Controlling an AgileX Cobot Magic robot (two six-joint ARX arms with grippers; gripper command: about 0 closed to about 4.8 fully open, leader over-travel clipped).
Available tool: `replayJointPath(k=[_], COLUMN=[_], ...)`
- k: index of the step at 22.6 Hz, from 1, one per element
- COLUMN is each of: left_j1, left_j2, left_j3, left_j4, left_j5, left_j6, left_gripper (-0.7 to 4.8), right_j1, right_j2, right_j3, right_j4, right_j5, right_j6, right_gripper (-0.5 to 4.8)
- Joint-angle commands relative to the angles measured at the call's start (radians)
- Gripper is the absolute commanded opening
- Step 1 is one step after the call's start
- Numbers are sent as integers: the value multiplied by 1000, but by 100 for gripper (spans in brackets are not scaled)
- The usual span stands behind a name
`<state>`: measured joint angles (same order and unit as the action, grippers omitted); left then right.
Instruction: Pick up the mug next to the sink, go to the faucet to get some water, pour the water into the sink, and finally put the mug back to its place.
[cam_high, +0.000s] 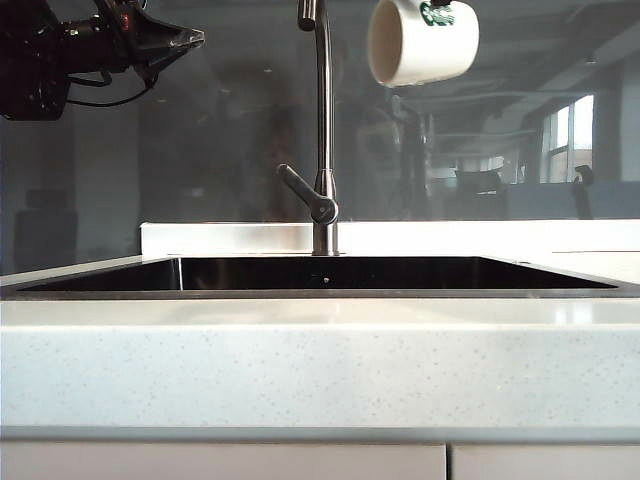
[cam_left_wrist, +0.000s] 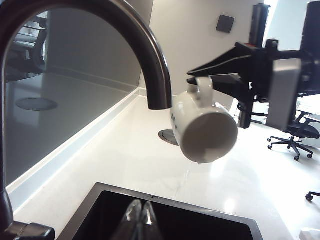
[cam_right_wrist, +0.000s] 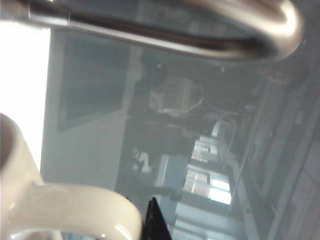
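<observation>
My right gripper (cam_left_wrist: 212, 77) pinches the mug (cam_left_wrist: 205, 127) by its handle, jaws closed on the loop, and holds it high above the sink (cam_high: 330, 275), just beside the faucet (cam_high: 323, 130) spout and to its right in the exterior view; the mug is tipped well over, mouth facing down and sideways, though the left wrist view shows no stream of water (cam_left_wrist: 184, 181) leaving its lip; my left gripper (cam_left_wrist: 141, 220) rests clamped shut on nothing, up by the spout on the left; so I judge this to be the pour. To do it well I should keep the lip over the basin, not the counter; I should roll the wrist slowly so the last water drains without splashing; and I must keep the grip firm, as a wet handle held off-centre could swing and knock the spout.
</observation>
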<state>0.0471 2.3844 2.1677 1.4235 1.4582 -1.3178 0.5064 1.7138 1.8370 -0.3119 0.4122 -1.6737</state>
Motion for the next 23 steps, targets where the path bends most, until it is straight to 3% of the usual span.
replayJointPath(k=[1,16,19,23], left_j1=[2,3,2,-2], left_j2=[-33,-67,-67,-67], left_j3=[2,2,2,2], left_j4=[34,34,34,32], left_j5=[1,3,-4,-6], left_j6=[1,-17,-21,-22], left_gripper=[-3,-3,-3,-3], right_j1=[11,11,3,-14], right_j2=[-17,-17,-17,-17], right_j3=[13,13,13,13], right_j4=[57,55,43,-103], right_j5=[0,38,39,34], right_j6=[-10,66,240,559], right_gripper=[-3,-3,-3,-3])
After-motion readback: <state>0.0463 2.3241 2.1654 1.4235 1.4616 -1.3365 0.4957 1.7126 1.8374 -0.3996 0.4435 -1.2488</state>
